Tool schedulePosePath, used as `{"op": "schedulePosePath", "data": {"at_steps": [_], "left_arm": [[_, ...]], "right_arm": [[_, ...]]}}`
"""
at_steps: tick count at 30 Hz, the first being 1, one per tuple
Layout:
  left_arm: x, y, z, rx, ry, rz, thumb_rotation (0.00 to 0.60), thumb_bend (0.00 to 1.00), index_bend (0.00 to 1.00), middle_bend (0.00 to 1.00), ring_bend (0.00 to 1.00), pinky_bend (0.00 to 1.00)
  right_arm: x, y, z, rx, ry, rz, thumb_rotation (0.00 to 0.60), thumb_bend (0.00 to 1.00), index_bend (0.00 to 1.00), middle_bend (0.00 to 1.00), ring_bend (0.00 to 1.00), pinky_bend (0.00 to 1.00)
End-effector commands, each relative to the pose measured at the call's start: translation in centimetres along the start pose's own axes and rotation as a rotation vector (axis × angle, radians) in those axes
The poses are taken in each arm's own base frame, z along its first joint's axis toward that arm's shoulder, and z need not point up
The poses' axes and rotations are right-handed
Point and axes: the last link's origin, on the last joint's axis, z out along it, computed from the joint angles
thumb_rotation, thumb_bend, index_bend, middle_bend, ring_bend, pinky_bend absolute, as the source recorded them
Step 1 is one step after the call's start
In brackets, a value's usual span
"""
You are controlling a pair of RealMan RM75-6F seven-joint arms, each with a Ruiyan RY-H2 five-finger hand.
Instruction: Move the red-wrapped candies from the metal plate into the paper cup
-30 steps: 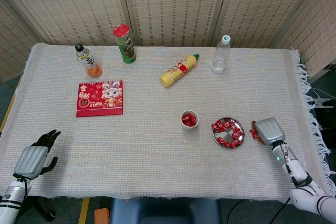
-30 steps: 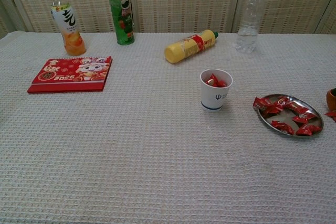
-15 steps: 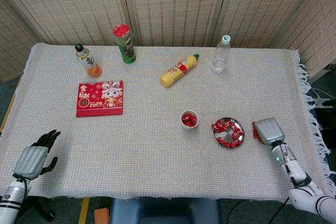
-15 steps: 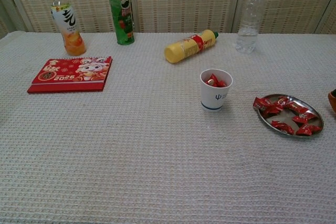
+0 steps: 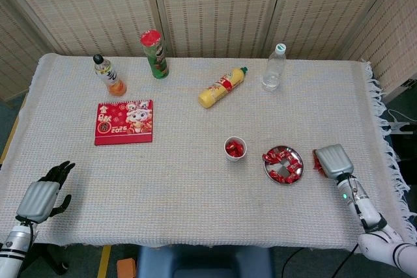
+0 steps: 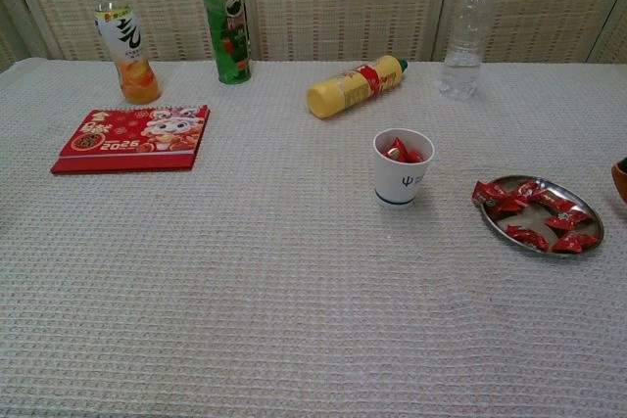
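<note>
Several candies point(image 5: 282, 165) remain on the metal plate point(image 6: 588, 210), some already in the paper cup point(image 6: 403, 180); the right hand point(image 5: 331, 161) sits just beside the plate — its finger state I cannot tell, red showing at its edge — left hand point(image 5: 44, 195) idle, fingers apart; next, likely a carry to the cup.

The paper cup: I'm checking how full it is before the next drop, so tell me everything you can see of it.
The paper cup is small and white, with a dark printed mark on its side and a thin blue band near the base. It stands upright on the woven tablecloth, left of the metal plate and apart from it. Several red-wrapped candies already lie inside, their tops showing at about rim level. How deep the pile goes cannot be seen. Nothing else touches the cup, and no robot hand is near it.
</note>
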Motion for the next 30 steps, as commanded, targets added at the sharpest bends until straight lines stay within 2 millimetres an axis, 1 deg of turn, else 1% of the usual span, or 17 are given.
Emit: {"op": "schedulePosePath", "data": {"at_steps": [1,6,9,16,19,23,27,30], "left_arm": [[0.0,0.0,0.0,-0.001,-0.001,0.0,0.6,0.45,0.0,0.0,0.08,0.37],[0.0,0.1,0.0,-0.002,0.0,-0.002,0.6,0.45,0.0,0.0,0.08,0.37],[0.0,0.0,0.1,-0.001,-0.003,-0.004,0.6,0.45,0.0,0.0,0.09,0.37],[0.1,-0.2,0.2,0.005,-0.005,-0.013,0.6,0.45,0.0,0.0,0.08,0.37],[0.2,-0.3,0.1,0.002,-0.003,-0.018,0.6,0.45,0.0,0.0,0.08,0.37],[0.5,-0.5,0.0,0.004,0.007,-0.027,0.6,0.45,0.0,0.0,0.08,0.37],[0.7,-0.7,0.0,0.01,0.015,-0.036,0.6,0.45,0.0,0.0,0.08,0.37],[0.8,-0.9,-0.1,0.01,0.017,-0.042,0.6,0.45,0.0,0.0,0.08,0.37]], "right_arm": [[0.8,-0.1,0.0,0.004,0.02,0.026,0.6,0.22,0.56,1.0,0.92,1.0],[2.9,-1.1,0.3,0.034,0.05,0.09,0.6,0.22,0.56,1.0,0.92,1.0],[4.7,-2.3,0.8,0.063,0.073,0.119,0.6,0.22,0.56,1.0,0.92,1.0],[9.6,-6.6,2.6,0.15,0.114,0.163,0.6,0.22,0.55,1.0,0.93,1.0],[11.5,-8.9,3.5,0.183,0.119,0.192,0.6,0.22,0.55,1.0,0.93,1.0],[12.9,-11.5,4.5,0.215,0.098,0.225,0.6,0.22,0.55,1.0,0.93,1.0],[13.9,-14.2,4.9,0.257,0.082,0.249,0.6,0.22,0.55,1.0,0.93,1.0],[14.5,-15.8,5.1,0.281,0.087,0.242,0.6,0.22,0.55,1.0,0.93,1.0]]}}
